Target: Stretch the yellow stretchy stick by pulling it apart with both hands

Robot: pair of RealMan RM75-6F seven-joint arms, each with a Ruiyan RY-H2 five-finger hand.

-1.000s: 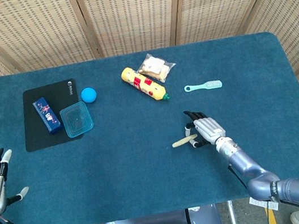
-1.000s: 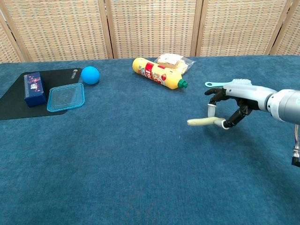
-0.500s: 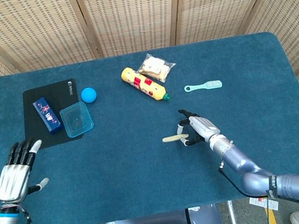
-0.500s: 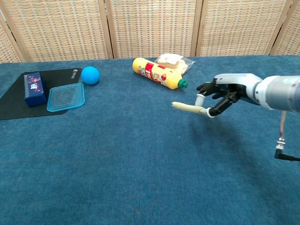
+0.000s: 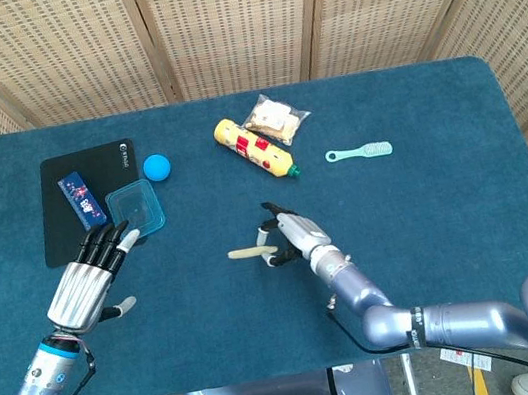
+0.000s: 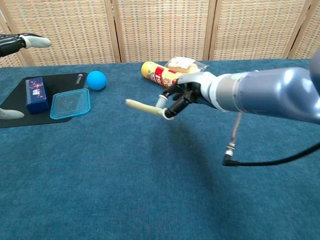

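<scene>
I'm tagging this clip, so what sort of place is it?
Probably a robot test bench indoors: a table covered in blue cloth, woven screens standing behind it, and household odds and ends such as a bottle and a brush laid out on top.

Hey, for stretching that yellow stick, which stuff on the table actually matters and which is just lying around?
Part of the job:
- yellow stretchy stick, pinched at one end
- right hand, holding it
- left hand, open, apart from the stick

Just lying about:
- yellow bottle
- plastic bag
- teal brush
- blue ball
- clear blue container
- blue box
- black mat
</scene>
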